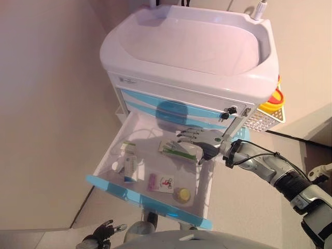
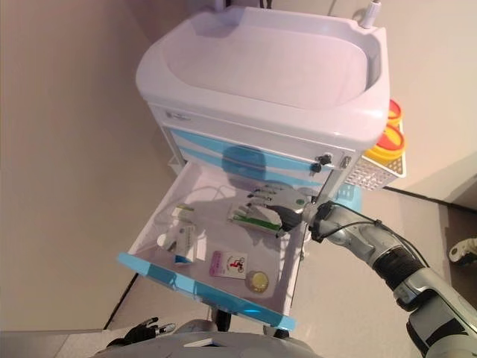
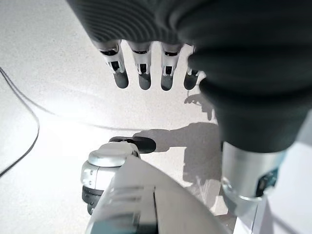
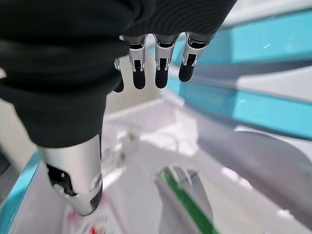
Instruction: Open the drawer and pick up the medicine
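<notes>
A white cart (image 1: 192, 46) with a basin-shaped top stood on a pale beige floor (image 1: 46, 129), with beige walls behind it. Its upper drawer fronts were blue and shut. One drawer (image 1: 150, 199), white inside with a blue front edge, was pulled well out toward the robot. A white mesh basket (image 1: 264, 118) hung on the cart's right side, holding yellow containers (image 1: 274, 98).

Inside the drawer lay several medicines: a green-and-white packet (image 1: 176, 150) near the back, small white boxes (image 1: 128, 163) at the left, a pink-and-white card (image 1: 161, 183) and a round yellow cap (image 1: 182, 194) near the front.

The right hand (image 1: 205, 141) hovered just above the green-and-white packet, over the drawer's right rear part. Its fingers were straight and spread, and it held nothing; whether it touched the packet could not be told.

The left hand (image 3: 146, 68) hung low at the robot's side above the floor, fingers straight, empty.
</notes>
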